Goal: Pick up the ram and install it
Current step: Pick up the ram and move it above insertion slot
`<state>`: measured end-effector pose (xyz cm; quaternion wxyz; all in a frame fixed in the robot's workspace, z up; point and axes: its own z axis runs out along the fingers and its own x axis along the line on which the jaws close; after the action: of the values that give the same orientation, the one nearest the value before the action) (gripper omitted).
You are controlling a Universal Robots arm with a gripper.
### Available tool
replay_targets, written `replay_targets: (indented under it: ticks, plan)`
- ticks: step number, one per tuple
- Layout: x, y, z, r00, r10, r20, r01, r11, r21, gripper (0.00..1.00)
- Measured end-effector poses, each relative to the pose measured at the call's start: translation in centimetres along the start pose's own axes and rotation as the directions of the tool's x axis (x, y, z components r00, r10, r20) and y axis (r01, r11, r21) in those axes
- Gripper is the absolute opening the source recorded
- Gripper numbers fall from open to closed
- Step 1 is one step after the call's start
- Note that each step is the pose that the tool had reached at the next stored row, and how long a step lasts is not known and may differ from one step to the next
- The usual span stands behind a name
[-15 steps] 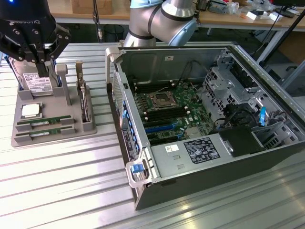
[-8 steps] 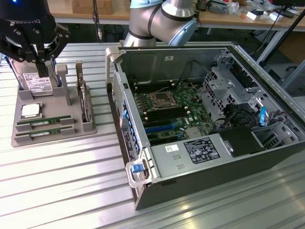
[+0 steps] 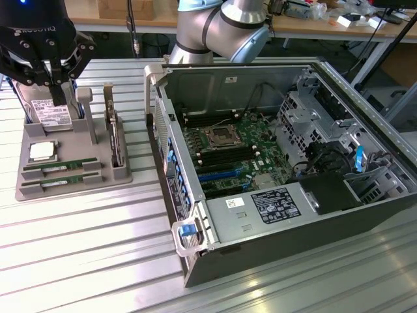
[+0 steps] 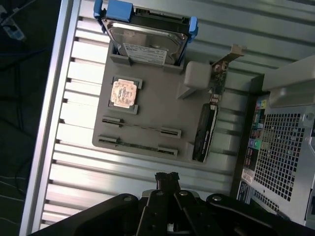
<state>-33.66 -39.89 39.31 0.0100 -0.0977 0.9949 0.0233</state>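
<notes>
Two green ram sticks lie edge-up in slots along one edge of a grey holder tray [image 3: 75,176]: one ram [image 3: 62,167] and a second [image 3: 57,182] beside it. From above, the wrist view gives them as thin lines, ram [image 4: 140,129] and ram [image 4: 138,145]. My black gripper [image 3: 58,98] hangs high above the tray's near end, roughly over the sticks. Its fingers [image 4: 166,178] are shut together with nothing between them. The open computer case [image 3: 273,163] shows the motherboard [image 3: 228,147] with its long memory slots.
The tray also holds a silver hard drive [image 3: 52,114], a square processor chip [image 3: 41,151] and an upright expansion card [image 3: 115,134]. The case's raised side wall with blue clips [image 3: 171,163] stands between tray and motherboard. The arm's grey elbow [image 3: 221,29] is behind the case.
</notes>
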Motion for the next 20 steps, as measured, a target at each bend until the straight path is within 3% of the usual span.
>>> replay_targets:
  ticks: [9,20]
  plan:
    - [0.0,0.0,0.0,0.9977,-0.068,-0.003,0.068,0.9977,-0.0018,0.11]
    - [0.0,0.0,0.0,0.9892,-0.146,-0.0062,0.146,0.9892,-0.0041,0.11]
